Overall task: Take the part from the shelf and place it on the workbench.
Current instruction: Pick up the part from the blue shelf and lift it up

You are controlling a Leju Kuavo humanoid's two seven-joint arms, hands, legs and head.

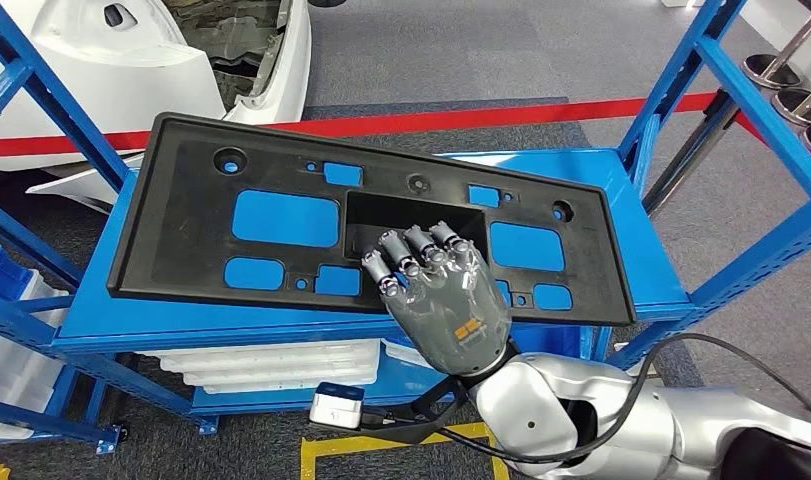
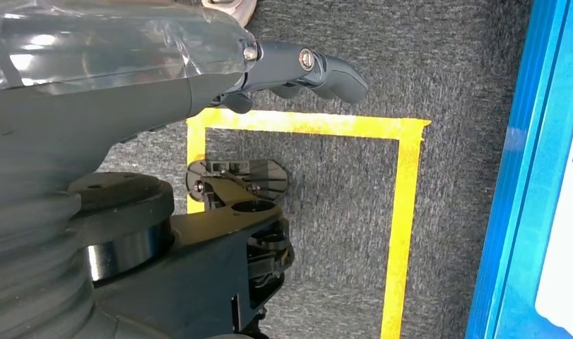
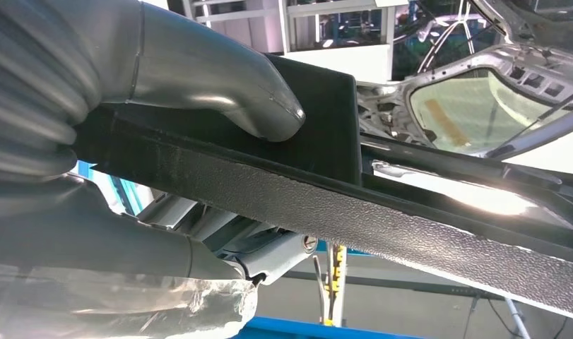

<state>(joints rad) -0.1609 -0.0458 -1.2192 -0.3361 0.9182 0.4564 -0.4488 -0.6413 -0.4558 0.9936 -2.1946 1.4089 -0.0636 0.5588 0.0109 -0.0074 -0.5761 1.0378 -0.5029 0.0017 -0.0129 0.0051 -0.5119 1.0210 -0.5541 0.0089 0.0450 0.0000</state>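
The task looks barely begun: the part (image 1: 371,215), a long flat black plastic panel with a pebbled matte skin, rounded-rectangle cut-outs and a raised rim, is held in the air above the blue steel shelf (image 1: 621,165), with no worktop in sight. The right hand (image 1: 439,290) grips its near edge at the middle recess, dark fingers (image 1: 421,248) curled over the top and the thick grey thumb (image 3: 220,85) against the opposite face. The left hand (image 2: 297,70) hangs over grey carpet with yellow tape (image 2: 403,205), fingers loosely apart and holding nothing.
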